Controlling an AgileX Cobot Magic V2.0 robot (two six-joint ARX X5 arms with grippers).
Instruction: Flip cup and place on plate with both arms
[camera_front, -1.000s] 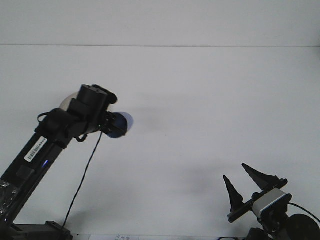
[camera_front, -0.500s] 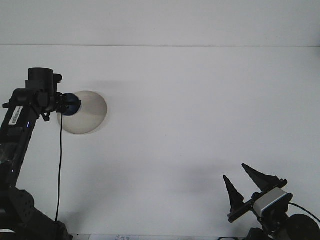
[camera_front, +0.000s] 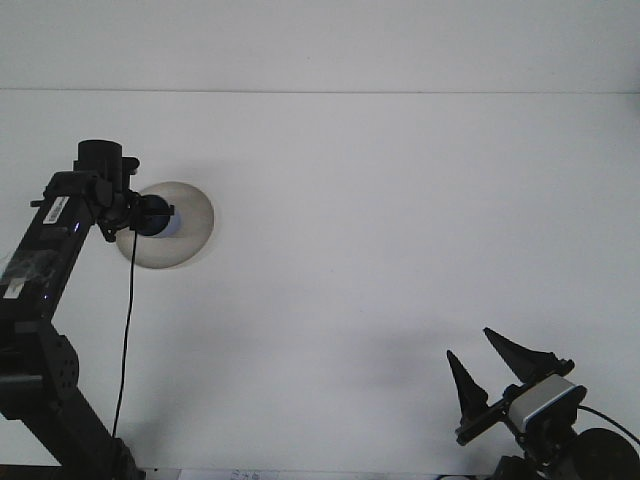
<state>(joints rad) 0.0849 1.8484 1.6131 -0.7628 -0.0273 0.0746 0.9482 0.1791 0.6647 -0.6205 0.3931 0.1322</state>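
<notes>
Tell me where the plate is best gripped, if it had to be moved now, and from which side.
Probably the plate's right rim, approached from the right. It lies flat, so only the thin edge offers a hold, and the left hand with the blue cup covers its left part. The right hand is open and apart.

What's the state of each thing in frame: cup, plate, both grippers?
Cup: blue, at the left gripper's tip, over the plate; orientation too small to tell.
Plate: flat on the table, partly hidden by the left arm.
Left gripper: over the plate, at the cup.
Right gripper: open, holding nothing, low at the near right.
</notes>
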